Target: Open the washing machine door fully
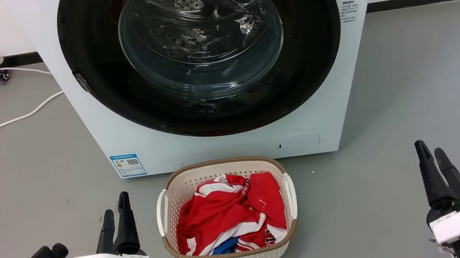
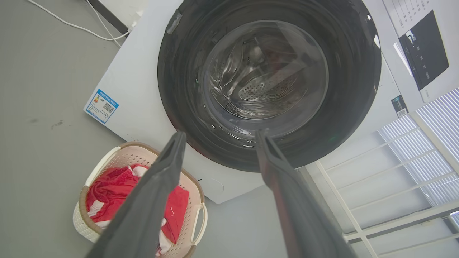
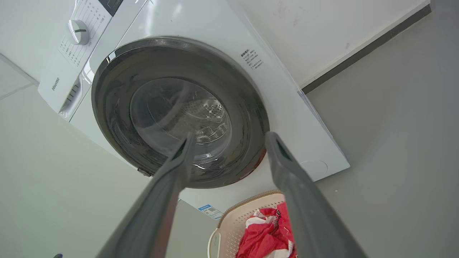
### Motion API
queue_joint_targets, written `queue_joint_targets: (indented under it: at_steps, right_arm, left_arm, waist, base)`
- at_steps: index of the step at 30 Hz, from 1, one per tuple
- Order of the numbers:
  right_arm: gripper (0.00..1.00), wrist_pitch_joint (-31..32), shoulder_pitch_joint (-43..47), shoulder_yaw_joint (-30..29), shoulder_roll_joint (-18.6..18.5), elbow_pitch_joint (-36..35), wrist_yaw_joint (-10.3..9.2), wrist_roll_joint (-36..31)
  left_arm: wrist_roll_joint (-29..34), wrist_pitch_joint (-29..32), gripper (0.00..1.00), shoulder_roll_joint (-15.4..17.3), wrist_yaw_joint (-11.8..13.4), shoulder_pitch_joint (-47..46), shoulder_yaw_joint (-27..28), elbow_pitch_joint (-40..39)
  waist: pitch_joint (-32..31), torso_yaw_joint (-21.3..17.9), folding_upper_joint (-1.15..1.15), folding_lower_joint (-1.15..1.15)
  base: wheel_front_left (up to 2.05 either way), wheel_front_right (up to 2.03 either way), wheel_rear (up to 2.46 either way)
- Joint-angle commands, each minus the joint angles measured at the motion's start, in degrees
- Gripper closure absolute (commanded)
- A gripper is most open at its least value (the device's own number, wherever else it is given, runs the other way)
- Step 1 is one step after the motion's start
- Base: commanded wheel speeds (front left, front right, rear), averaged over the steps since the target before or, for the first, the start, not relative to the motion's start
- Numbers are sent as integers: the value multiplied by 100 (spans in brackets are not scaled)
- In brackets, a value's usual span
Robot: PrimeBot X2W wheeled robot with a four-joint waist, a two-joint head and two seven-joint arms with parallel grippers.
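Glossy black, the washing machine door point(image 1: 101, 75) sits shut, flush in the front of the white washing machine point(image 1: 123, 135); the left jaws and right jaws both stand apart and empty, low and well short of it; its smooth rim offers little purchase, so a grip away from the small grey tab point(image 1: 80, 81) on its left edge would likely slip; a low reach could knock the laundry basket point(image 1: 165, 210) just before the machine.
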Motion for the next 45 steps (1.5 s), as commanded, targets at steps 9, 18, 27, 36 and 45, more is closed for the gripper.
queue_joint_targets:
  at_steps: [9, 18, 27, 36, 45]
  right_arm:
    - [0, -209, 84, 10, -3, -273, 10, -994]
    - [0, -362, 183, -11, 0, -415, 10, -1578]
    - [0, -507, 291, -32, 3, -553, 11, -2018]
    - [0, -642, 398, -27, 6, -623, 11, -2442]
    - [0, -756, 482, -58, 9, -690, 12, -2776]
  left_arm:
    - [934, -213, 0, 43, 130, 6, -186, -197]
    - [1579, -371, 0, 70, 193, 66, -347, -272]
    - [2138, -514, 0, 85, 219, 141, -437, -320]
    - [2678, -648, 0, 74, 261, 204, -515, -350]
    - [3140, -770, 0, 54, 262, 249, -554, -367]
  waist:
    - [-2, 13, 0, -1]
    - [-14, 24, 0, -1]
    - [-23, 42, 0, -1]
    - [-24, 55, 0, -1]
    - [-21, 64, 0, -1]
  base:
    - [0, 0, 0]
    - [0, 0, 0]
    - [0, 0, 0]
    - [0, 0, 0]
    - [0, 0, 0]
